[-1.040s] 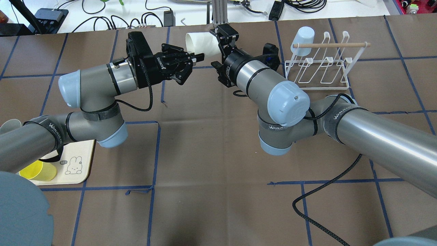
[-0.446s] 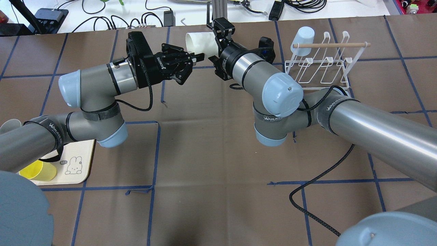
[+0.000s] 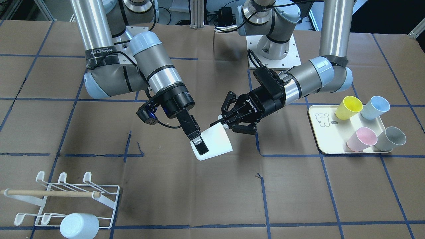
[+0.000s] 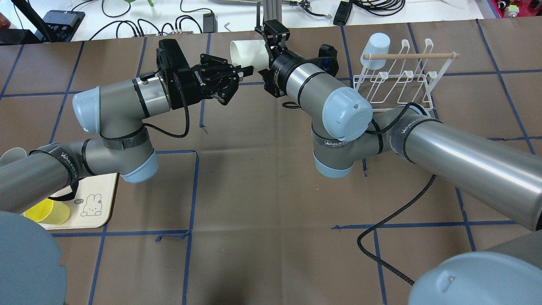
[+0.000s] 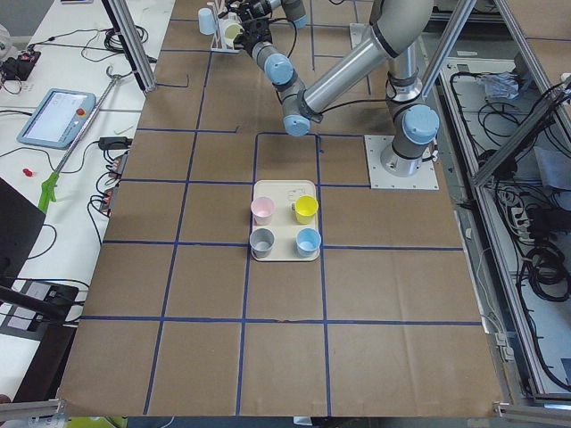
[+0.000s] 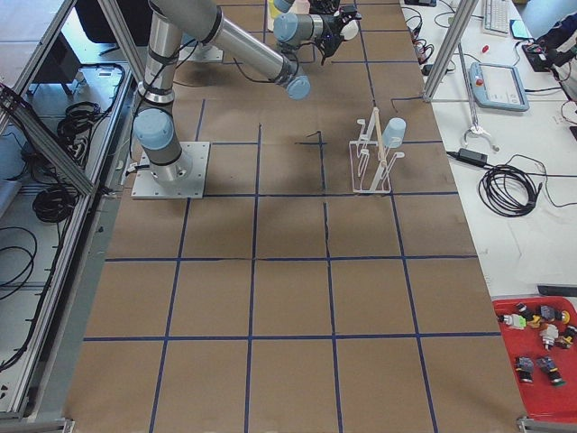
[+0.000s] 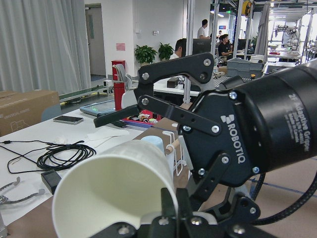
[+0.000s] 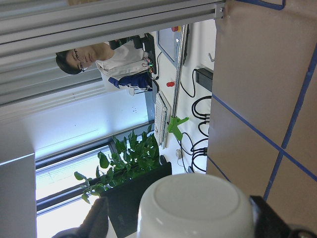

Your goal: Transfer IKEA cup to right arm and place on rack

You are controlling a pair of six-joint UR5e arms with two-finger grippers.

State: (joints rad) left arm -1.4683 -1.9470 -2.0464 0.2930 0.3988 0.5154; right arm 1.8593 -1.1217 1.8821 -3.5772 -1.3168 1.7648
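A white IKEA cup (image 3: 215, 141) hangs on its side above the table's middle; it also shows in the overhead view (image 4: 247, 51). My left gripper (image 3: 221, 124) is shut on the cup's rim, as the left wrist view shows (image 7: 114, 188). My right gripper (image 3: 199, 146) is open, with its fingers (image 3: 201, 146) on either side of the cup's base (image 8: 195, 208). The white wire rack (image 3: 66, 196) with its wooden dowel stands on the robot's right, at the table's far side (image 4: 398, 80).
A pale blue cup (image 3: 79, 225) hangs on the rack's end prong. A cream tray (image 3: 318, 139) on the robot's left holds a yellow (image 3: 348, 108), a blue (image 3: 375, 108), a pink (image 3: 362, 138) and a grey cup (image 3: 390, 138). A black cable (image 4: 394, 220) lies under the right arm.
My right arm has swung in toward the cup and its wrist has turned, bringing its open fingers around the cup's base. My left gripper and the cup have stayed still.
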